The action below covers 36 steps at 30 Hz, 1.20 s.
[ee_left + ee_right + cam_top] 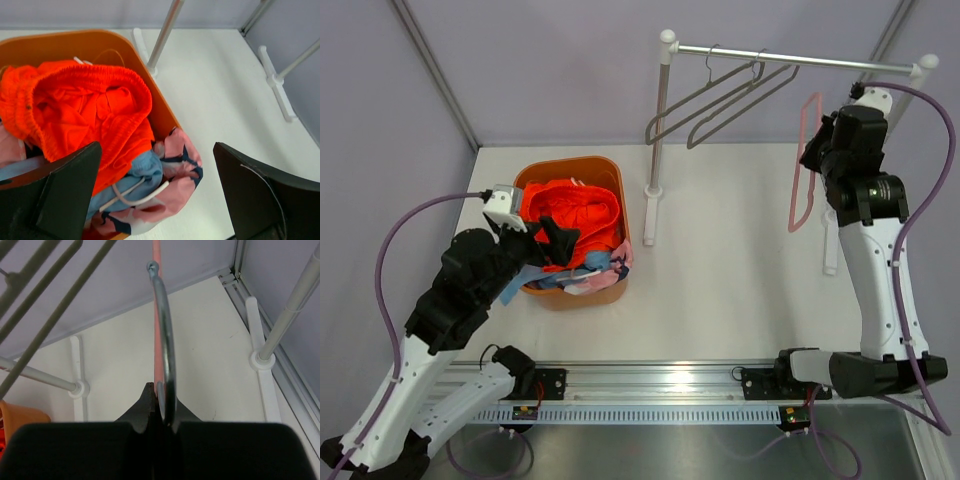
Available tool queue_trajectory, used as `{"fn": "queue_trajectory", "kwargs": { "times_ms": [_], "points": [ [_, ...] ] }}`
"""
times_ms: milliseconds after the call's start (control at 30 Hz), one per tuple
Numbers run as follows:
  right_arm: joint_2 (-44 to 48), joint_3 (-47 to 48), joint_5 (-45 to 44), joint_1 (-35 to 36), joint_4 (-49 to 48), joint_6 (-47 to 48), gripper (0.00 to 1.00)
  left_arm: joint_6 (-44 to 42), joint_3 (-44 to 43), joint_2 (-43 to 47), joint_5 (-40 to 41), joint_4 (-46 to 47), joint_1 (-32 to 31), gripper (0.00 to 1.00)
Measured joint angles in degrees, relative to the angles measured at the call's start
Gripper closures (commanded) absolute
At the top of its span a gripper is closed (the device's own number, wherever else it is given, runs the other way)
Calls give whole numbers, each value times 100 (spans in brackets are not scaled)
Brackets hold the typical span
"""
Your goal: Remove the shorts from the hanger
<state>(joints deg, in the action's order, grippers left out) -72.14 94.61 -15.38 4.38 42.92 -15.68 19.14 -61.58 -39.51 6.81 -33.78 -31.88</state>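
Observation:
The three shorts lie in an orange basket (610,175): bright orange shorts (575,215) on top, light blue shorts (142,172) with a white drawstring and pink patterned shorts (182,172) spilling over the near rim. My left gripper (552,240) is open and empty just above the basket's near side; its fingers (65,190) straddle the pile in the left wrist view. My right gripper (817,150) is shut on a bare pink hanger (802,175), held up beside the rack; its metal hook (165,340) rises from the jaws in the right wrist view.
A garment rack (795,60) stands at the back with two bare grey hangers (720,100) on its rail. Its white left post and foot (655,190) stand just right of the basket. Grey walls enclose the table.

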Motion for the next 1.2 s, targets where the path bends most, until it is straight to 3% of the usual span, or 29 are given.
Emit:
{"fn": "queue_trajectory", "kwargs": {
  "times_ms": [433,900,1200],
  "points": [
    [-2271,2625,260,-42,-129,278,100,-505,1228,925,22,44,-31,1],
    [-3005,3029,332,-142,-555,767,100,-544,1342,999,199,87,-33,1],
    [-2909,2592,1093,-326,-1204,1047,100,-566,1344,916,256,87,-33,1]
  ]
}}
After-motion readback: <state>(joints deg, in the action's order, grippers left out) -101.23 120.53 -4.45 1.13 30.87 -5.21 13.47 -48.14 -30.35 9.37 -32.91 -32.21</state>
